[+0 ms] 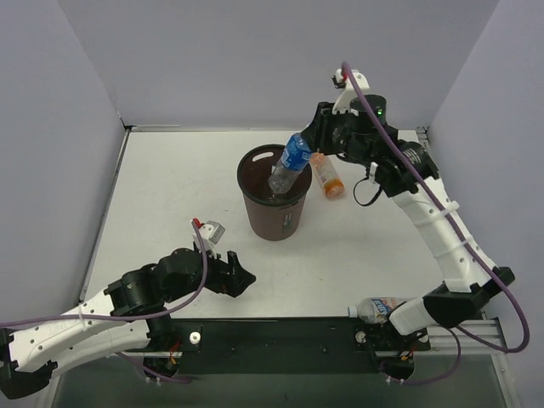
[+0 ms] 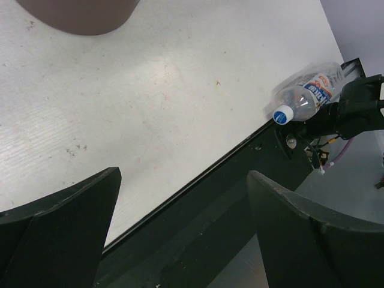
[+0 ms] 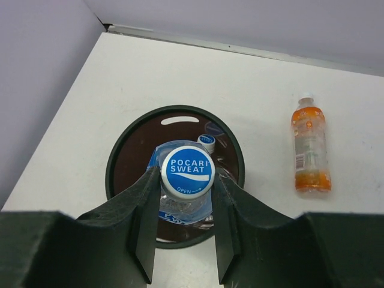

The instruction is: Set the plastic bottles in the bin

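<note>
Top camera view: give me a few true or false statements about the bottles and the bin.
The right gripper holds a blue-capped bottle above the bin. True.
The orange bottle is inside the bin. False: it lies on the table beside it.
The left gripper is open and empty. True.
The bin lies tipped over. False: it stands upright.
A third bottle lies at the table's near edge. True.

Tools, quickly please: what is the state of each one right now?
Left tool: open, holding nothing.
Right tool: closed on the blue-label bottle, over the bin.
</note>
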